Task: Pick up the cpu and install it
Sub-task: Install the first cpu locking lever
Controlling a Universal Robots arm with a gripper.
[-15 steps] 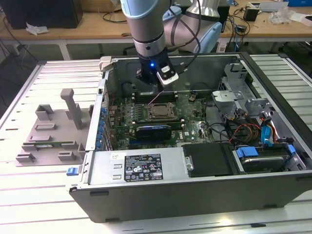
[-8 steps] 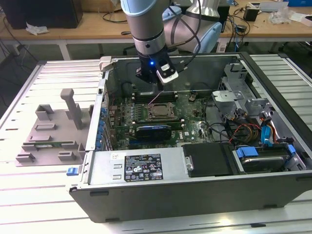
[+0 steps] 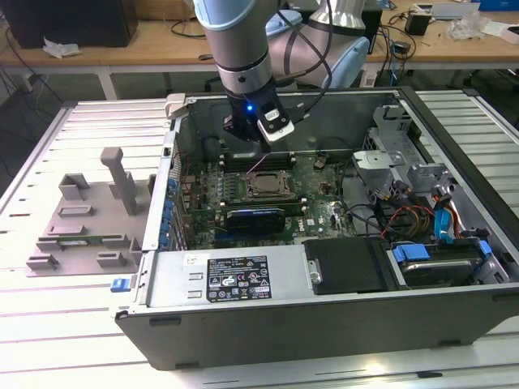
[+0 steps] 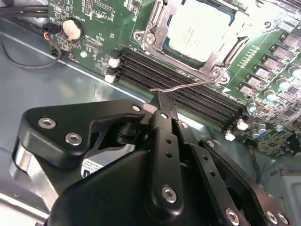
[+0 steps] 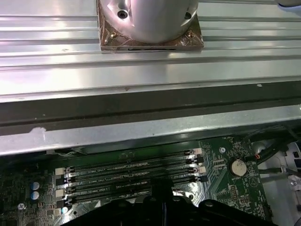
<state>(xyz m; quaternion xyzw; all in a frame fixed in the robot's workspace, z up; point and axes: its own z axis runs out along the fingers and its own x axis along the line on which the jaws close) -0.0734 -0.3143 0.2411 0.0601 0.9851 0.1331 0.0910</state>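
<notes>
The cpu (image 4: 200, 28), a pale silver square, lies in the metal-framed socket (image 4: 155, 33) on the green motherboard (image 4: 99, 21) inside the open computer case. In the exterior view the cpu (image 3: 266, 185) sits mid-board. My gripper (image 4: 160, 100) hangs above the row of black memory slots (image 4: 188, 70), a short way from the socket. Its black fingers are shut with nothing between them. The fingertips stand right by the end of the thin wire socket lever (image 4: 188, 86). In the exterior view the gripper (image 3: 245, 134) is under the wrist, above the board's far side.
Case walls (image 3: 174, 154) ring the board. A power supply (image 3: 235, 275) lies along the near side, with drive bays and cables (image 3: 422, 219) at the exterior view's right. A coin battery (image 5: 239, 167) sits beside the memory slots (image 5: 131, 172). A grey fixture (image 3: 89, 219) stands outside the case.
</notes>
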